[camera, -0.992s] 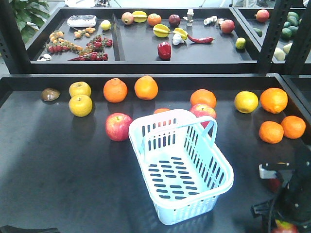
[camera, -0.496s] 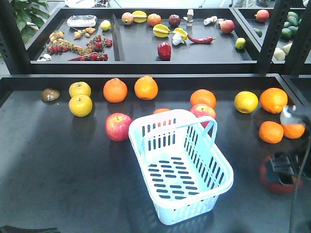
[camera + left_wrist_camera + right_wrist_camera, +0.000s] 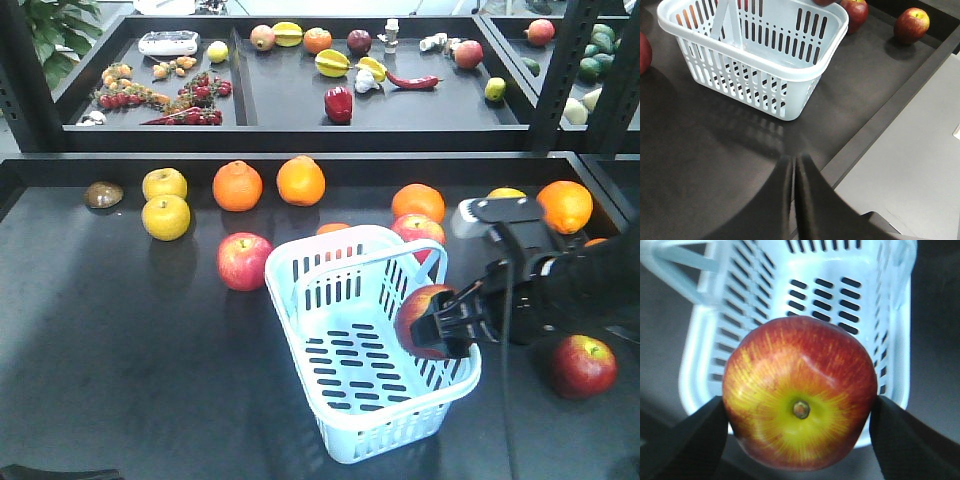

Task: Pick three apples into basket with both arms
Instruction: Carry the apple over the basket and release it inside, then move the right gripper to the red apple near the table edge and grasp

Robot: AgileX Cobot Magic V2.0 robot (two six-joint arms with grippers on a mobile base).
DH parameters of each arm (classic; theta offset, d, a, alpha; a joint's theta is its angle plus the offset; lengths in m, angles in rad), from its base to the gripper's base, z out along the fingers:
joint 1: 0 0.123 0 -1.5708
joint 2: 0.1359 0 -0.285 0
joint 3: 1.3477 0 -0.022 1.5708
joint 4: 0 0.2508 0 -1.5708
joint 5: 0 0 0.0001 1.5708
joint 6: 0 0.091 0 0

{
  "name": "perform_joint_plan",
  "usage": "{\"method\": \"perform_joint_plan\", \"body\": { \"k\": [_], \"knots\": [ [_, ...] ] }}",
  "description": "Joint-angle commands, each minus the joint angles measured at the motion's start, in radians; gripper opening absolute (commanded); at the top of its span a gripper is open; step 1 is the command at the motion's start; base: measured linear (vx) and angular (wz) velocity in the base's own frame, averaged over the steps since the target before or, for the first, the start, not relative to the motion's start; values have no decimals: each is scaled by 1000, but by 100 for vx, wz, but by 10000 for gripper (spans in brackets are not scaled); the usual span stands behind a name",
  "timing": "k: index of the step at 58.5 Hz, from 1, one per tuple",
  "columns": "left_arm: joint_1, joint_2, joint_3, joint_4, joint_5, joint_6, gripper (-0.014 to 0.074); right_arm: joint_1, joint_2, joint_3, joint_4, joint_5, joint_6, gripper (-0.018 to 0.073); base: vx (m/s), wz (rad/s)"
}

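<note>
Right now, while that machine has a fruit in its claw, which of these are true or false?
1. The right gripper is clamped on an apple. True.
2. An apple lies inside the basket. False: its slotted floor is bare, and the held apple is not yet in it.
3. The left gripper holds an orange. False: its fingers are pressed together on nothing.
4. A second apple lies on the table, on the robot's right of the basket. True.
5. The basket lies tipped on its side. False: it stands upright.
</note>
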Motion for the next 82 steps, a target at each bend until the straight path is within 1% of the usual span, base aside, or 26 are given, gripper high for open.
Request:
{"method": "perform_joint_plan", "body": {
  "k": [1, 6, 9, 12, 18, 23, 30, 35, 38, 44, 46, 48, 52, 59, 64, 69, 76, 79, 82],
  "knots": [
    [-3, 3, -23, -26, -52, -5, -6, 1, 39, -69, 40, -46, -59, 197, 0, 0],
    [-3, 3, -23, -26, -52, -5, -6, 1, 83, -122, 51, -21, -80, 345, 0, 0],
    [-3, 3, -23, -26, -52, -5, -6, 1, 100, -148, 51, -2, -87, 454, 0, 0],
    [-3, 3, -23, -26, -52, -5, -6, 1, 117, -169, 51, 19, -86, 535, 0, 0],
    [-3, 3, -23, -26, -52, -5, -6, 1, 138, -192, 52, 62, -85, 636, 0, 0],
    [-3, 3, -23, -26, -52, -5, -6, 1, 141, -193, 49, 70, -84, 648, 0, 0],
    [-3, 3, -23, -26, -52, -5, -6, 1, 135, -193, 26, 83, -84, 608, 0, 0],
    [-3, 3, -23, -26, -52, -5, -6, 1, 119, -193, -2, 112, -74, 531, 0, 0],
    [-3, 3, -23, -26, -52, -5, -6, -5, 103, -193, -24, 131, -61, 463, 0, 0],
    [-3, 3, -23, -26, -52, -5, -6, -25, 54, -193, -115, 155, 4, 265, 0, 0],
    [-3, 3, -23, -26, -52, -5, -6, -36, 35, -193, -145, 163, 41, 205, 0, 0],
    [-3, 3, -23, -26, -52, -5, -6, -52, 10, -193, -177, 174, 80, 113, 0, 0],
    [-3, 3, -23, -26, -52, -5, -6, -88, -29, -193, -235, 181, 142, -19, 0, 0],
    [-3, 3, -23, -26, -52, -5, -6, -170, -73, -193, -331, 182, 222, -11, 0, 0],
    [-3, 3, -23, -26, -52, -5, -6, -269, -68, -193, -373, 184, 257, -9, 0, 0],
    [-3, 3, -23, -26, -52, -5, -6, -364, -37, -193, -369, 178, 252, -6, 0, 0],
    [-3, 3, -23, -26, -52, -5, -6, -488, 43, -223, -348, 180, 199, 15, 0, 0],
    [-3, 3, -23, -26, -52, -5, -6, -524, 89, -261, -328, 212, 171, 44, 0, 0],
    [-3, 3, -23, -26, -52, -5, -6, -547, 140, -304, -302, 257, 145, 97, 0, 0]
  ]
}}
